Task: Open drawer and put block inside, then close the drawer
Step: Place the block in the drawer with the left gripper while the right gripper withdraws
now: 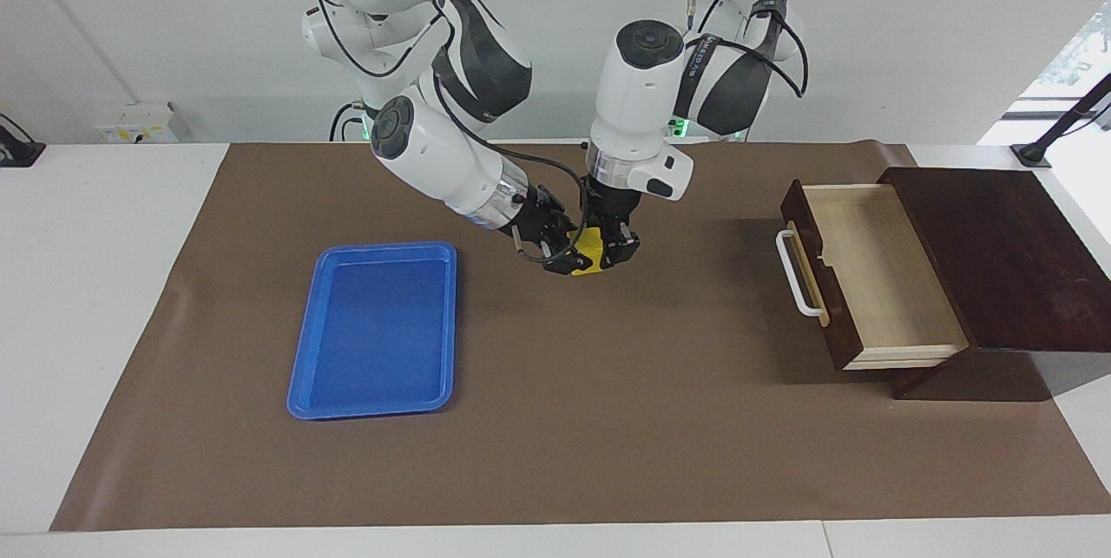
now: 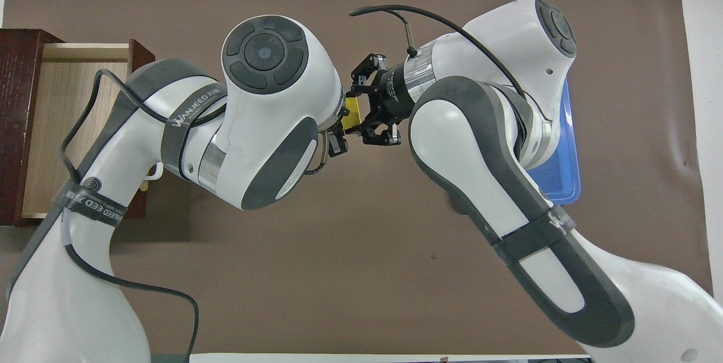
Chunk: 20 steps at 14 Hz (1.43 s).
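The yellow block (image 1: 590, 247) hangs in the air over the brown mat, between the blue tray and the drawer. My right gripper (image 1: 566, 259) reaches in from the tray's side and is shut on the block. My left gripper (image 1: 618, 247) points down right against the block's other side and grips the block too. In the overhead view the block (image 2: 352, 112) shows as a yellow sliver between the right gripper (image 2: 359, 113) and the left gripper (image 2: 339, 138), which is mostly hidden under its arm. The drawer (image 1: 877, 280) is pulled open, showing its bare pale wood interior, and also appears in the overhead view (image 2: 62, 126).
The flat blue tray (image 1: 373, 328) lies on the mat (image 1: 608, 419) toward the right arm's end, with nothing in it. The dark wooden box (image 1: 998, 254) stands at the left arm's end. The drawer's white handle (image 1: 794, 276) juts toward the middle of the table.
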Each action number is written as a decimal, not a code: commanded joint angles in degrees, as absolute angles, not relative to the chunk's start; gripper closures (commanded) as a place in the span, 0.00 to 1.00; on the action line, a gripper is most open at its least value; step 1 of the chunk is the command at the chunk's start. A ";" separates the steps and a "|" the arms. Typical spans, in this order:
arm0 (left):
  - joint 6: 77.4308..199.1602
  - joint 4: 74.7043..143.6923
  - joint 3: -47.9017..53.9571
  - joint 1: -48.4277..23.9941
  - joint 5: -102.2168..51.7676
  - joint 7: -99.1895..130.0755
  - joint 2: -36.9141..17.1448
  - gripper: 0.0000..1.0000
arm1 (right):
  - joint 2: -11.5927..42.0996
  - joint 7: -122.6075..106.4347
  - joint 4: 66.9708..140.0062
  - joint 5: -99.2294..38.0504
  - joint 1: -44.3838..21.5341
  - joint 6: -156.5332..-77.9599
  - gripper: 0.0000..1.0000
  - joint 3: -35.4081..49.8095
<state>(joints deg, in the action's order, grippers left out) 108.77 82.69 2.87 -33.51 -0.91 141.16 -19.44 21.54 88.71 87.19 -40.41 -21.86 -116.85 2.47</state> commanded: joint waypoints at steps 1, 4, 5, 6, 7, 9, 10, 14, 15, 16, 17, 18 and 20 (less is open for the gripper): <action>109.95 84.20 2.64 -34.89 -0.53 142.03 -18.19 1.00 | 21.62 90.79 86.75 -40.87 -20.83 -116.98 0.00 2.81; 107.32 83.85 2.55 -34.19 -0.35 139.59 -18.19 1.00 | 21.53 90.79 86.66 -40.87 -20.74 -116.98 0.00 2.81; 107.05 83.85 2.37 -34.02 -0.44 138.00 -18.11 1.00 | 21.53 90.79 86.66 -40.87 -20.66 -116.98 0.00 2.81; 105.48 83.76 2.20 -33.14 -0.44 136.16 -17.67 1.00 | 21.53 90.79 86.66 -40.87 -20.65 -116.90 0.00 2.81; 103.29 83.85 2.28 -30.96 -0.53 132.40 -16.71 1.00 | 21.53 90.79 86.66 -40.87 -20.65 -116.89 0.00 2.81; 99.07 84.29 2.29 -25.78 -0.88 123.62 -13.72 1.00 | 21.53 90.79 86.66 -40.87 -20.65 -116.81 0.00 2.81; 97.14 84.37 2.37 -22.45 -1.23 119.83 -12.06 1.00 | 21.36 90.79 86.66 -40.78 -20.57 -116.81 0.00 2.81; 92.73 85.43 2.29 -9.88 -1.32 103.67 -8.61 1.00 | 21.18 90.79 86.66 -40.69 -20.13 -116.81 0.00 2.81; 92.81 85.60 2.29 -6.19 -1.32 99.79 -8.61 1.00 | 21.01 90.79 86.75 -40.61 -19.43 -116.72 0.00 2.81; 93.68 86.48 2.29 -3.02 -1.32 95.93 -8.44 1.00 | 20.66 90.70 86.75 -40.61 -18.55 -116.02 0.00 2.81; 95.43 88.57 2.29 0.40 -1.32 92.06 -7.74 1.00 | 20.57 90.27 86.66 -40.52 -17.15 -114.71 0.00 2.81; 98.23 91.81 2.29 2.27 -1.32 90.19 -6.26 1.00 | 20.13 89.92 86.66 -40.43 -15.66 -113.65 0.00 2.73; 105.44 99.54 2.11 3.33 -1.23 87.03 -4.05 1.00 | 19.08 86.94 86.57 -38.51 -12.93 -109.80 0.00 2.81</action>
<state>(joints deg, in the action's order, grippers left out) 98.88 90.03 1.44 2.75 -1.07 89.39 -8.57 20.58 89.15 86.69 -40.16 -15.71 -113.58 2.34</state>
